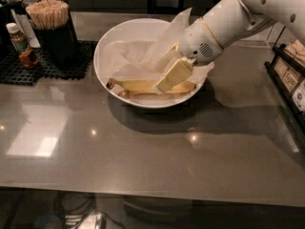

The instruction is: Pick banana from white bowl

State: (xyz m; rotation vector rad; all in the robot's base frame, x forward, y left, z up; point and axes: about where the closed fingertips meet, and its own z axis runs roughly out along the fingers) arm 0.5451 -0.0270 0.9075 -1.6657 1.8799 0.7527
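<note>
The white bowl [107, 42] stands at the back middle of the grey counter and is lined with crumpled white paper [128, 56]. The yellow banana [136, 85] lies along the bowl's near side, with its dark stem end pointing left. My gripper [164, 82] reaches down from the upper right into the bowl. Its pale tip is right over the middle-right part of the banana and hides that part. The banana rests in the bowl. The white arm [224, 23] comes in from the top right corner.
A black holder of wooden sticks [50, 25] and a small sauce bottle [20, 44] stand on a black mat [47, 68] at the back left. A dark rack with packets [290, 75] lines the right edge. The counter's front edge runs along the bottom.
</note>
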